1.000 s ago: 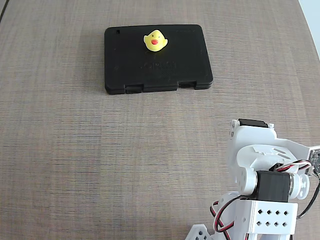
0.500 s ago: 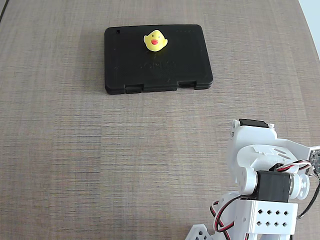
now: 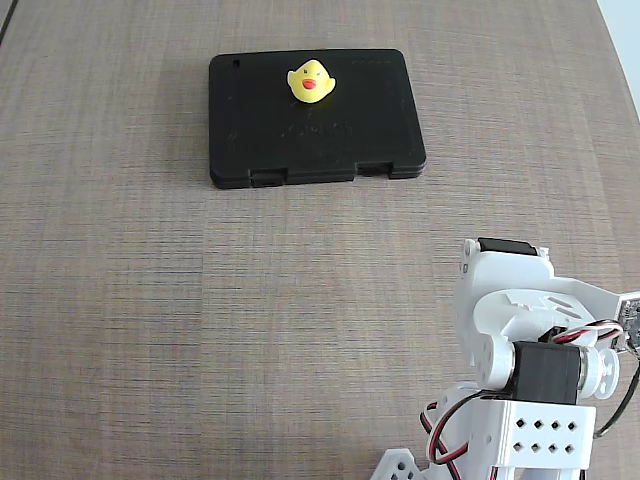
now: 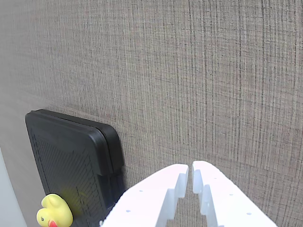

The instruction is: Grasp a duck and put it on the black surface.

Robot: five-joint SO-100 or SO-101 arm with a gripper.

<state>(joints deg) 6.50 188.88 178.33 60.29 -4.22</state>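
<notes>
A tiny yellow duck (image 3: 311,81) with a red-orange beak sits upright on the black surface (image 3: 260,120), near its far edge in the fixed view. The wrist view shows the same duck (image 4: 55,213) at the bottom left, on the black surface (image 4: 66,161). The white arm is folded back at the lower right of the fixed view, far from both, and its fingers do not show there. In the wrist view my gripper (image 4: 190,170) is shut over bare table, with only a thin slit between the white fingertips (image 4: 165,182) and nothing held.
The table (image 3: 150,300) is a grey-brown woven-looking surface. The arm's base and servos (image 3: 530,370) fill the lower right corner of the fixed view. A pale strip (image 3: 625,30) marks the table's edge at the upper right.
</notes>
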